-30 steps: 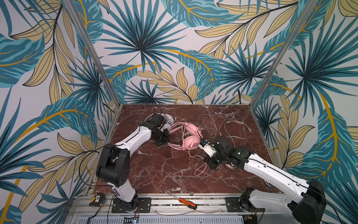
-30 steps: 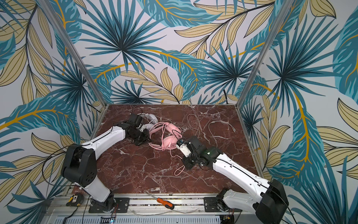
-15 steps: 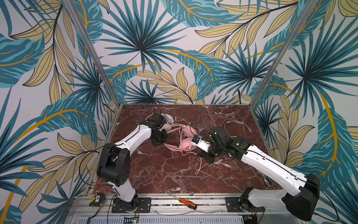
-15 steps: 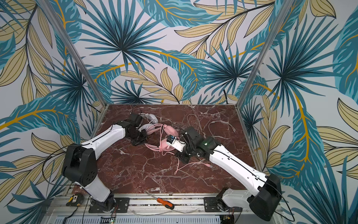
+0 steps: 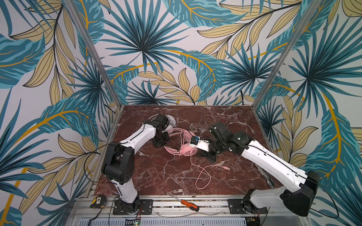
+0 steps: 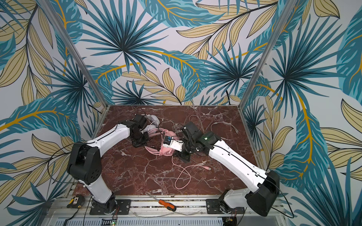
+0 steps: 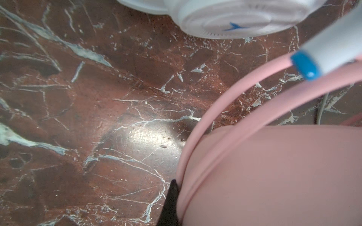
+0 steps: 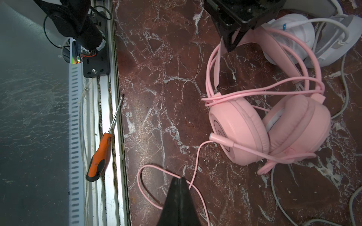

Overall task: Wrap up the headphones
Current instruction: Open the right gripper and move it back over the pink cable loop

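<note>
The pink headphones (image 5: 186, 150) (image 8: 244, 127) lie mid-table with their earcups together and the pink cable wound several times round the headband. The rest of the cable (image 5: 202, 176) (image 8: 141, 180) loops over the marble towards the front. My left gripper (image 5: 161, 141) (image 8: 230, 45) is shut on the pink headband; in the left wrist view only one black finger (image 7: 170, 203) shows beside it. The white headphones (image 5: 172, 121) (image 7: 235, 21) sit just behind. My right gripper (image 5: 203, 156) (image 8: 181, 178) hovers shut beside the pink earcups, above the loose cable, with nothing seen between its tips.
An orange screwdriver (image 5: 189, 204) (image 8: 100, 154) lies on the front rail, with a yellow tape measure (image 5: 98, 201) at the rail's left end. The white cable (image 5: 241, 125) sprawls over the back right of the table. Patterned walls close three sides.
My right gripper has swung left and back, closer to the pink earcups, and the loose pink cable has shifted on the table. The left arm has moved slightly.
</note>
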Tool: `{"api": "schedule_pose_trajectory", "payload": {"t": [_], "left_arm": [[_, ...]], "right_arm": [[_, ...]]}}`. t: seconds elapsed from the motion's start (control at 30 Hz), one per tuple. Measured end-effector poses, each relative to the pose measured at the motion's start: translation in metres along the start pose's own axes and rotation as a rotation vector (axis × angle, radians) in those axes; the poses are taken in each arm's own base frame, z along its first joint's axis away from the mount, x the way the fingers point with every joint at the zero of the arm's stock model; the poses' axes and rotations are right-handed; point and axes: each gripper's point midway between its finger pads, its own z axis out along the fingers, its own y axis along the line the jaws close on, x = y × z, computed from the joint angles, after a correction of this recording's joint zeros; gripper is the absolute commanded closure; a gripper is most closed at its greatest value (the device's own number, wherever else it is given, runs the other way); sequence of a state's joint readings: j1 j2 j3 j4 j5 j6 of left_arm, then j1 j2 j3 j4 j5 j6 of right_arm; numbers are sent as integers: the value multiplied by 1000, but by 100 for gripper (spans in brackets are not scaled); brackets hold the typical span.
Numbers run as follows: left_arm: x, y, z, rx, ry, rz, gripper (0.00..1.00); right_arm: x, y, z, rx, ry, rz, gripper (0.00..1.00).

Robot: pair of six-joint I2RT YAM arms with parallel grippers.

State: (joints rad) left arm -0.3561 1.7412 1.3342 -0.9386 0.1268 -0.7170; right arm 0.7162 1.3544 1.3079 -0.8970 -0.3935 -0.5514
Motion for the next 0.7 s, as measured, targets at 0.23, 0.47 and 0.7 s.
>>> {"api": "schedule_pose_trajectory", "payload": {"t": [0.23, 0.47, 0.7], "left_arm": [[-2, 0, -1, -6, -11, 2, 100], [-3, 1, -1, -13, -15, 1, 100], [-3, 2, 2, -19, -7, -1, 100]], "right_arm": [[8, -3, 8, 15, 22, 97, 100], [58, -7, 26, 110, 105, 426, 84], [116, -7, 37, 246, 194, 731, 73]]}}
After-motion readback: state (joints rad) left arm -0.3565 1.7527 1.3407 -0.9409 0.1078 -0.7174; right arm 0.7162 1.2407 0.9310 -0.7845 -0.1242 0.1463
